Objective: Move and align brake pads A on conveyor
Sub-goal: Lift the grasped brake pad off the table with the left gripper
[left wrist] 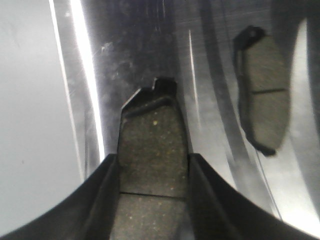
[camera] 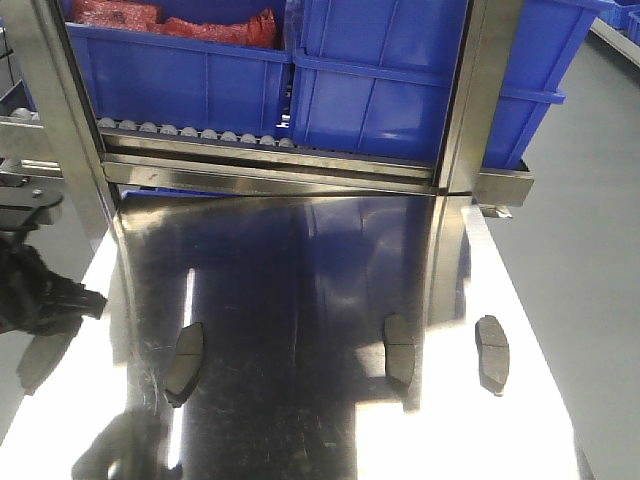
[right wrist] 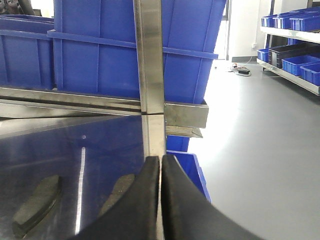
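Steel table (camera: 300, 260) with three pads loose on it and a fourth pad in the left gripper.

The table runs back to the rack (camera: 260, 170) of blue bins (camera: 380, 80), and its right edge drops to grey floor (camera: 590, 250). The pads lie lengthwise in a rough row near the front: one left (camera: 184, 363), one middle (camera: 399, 348) and one right (camera: 492, 352), just inside the right edge. A wide bare stretch lies between left and middle. The left gripper (left wrist: 152, 157), by the table's left edge, is parted to the width of the fourth pad (left wrist: 152, 135), fingers (left wrist: 95, 200) pressed to its long sides. The right gripper (right wrist: 160, 159) hangs over the right side with fingers squeezed together, gripping nothing.
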`<state>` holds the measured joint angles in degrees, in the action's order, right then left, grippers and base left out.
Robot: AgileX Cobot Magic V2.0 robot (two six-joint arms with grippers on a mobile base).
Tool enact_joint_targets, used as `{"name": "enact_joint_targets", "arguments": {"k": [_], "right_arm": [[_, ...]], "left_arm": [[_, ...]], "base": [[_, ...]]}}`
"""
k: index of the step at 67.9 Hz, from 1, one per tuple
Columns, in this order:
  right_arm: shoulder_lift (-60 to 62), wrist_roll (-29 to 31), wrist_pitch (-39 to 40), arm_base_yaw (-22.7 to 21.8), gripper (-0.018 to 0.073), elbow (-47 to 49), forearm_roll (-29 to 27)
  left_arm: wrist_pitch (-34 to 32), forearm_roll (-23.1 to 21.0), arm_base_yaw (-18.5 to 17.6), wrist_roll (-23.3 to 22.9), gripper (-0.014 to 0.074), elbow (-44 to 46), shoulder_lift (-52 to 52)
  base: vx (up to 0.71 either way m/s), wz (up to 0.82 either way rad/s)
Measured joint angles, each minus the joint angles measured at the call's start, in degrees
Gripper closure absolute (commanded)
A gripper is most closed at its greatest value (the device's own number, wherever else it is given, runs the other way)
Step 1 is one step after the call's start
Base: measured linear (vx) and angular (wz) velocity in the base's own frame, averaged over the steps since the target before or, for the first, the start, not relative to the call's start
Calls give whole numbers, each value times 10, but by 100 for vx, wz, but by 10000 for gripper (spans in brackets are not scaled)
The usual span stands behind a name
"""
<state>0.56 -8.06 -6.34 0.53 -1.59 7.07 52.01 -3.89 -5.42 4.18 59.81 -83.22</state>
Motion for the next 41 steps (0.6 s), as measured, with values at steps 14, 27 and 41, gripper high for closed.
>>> {"name": "enact_joint_targets", "arguments": {"k": [14,27,41], "right_arm": [[0,0,0,0,571,0,0],[0,0,0,0,571,0,0],[0,0,0,0,571,0,0]], "left_arm": [[-1,0,0,0,603,-77,152],[-32,0,0,0,603,-164,329],[-57,1,0,1,603,-245,497]], "base": [[0,0],[0,0],[0,0]]}}
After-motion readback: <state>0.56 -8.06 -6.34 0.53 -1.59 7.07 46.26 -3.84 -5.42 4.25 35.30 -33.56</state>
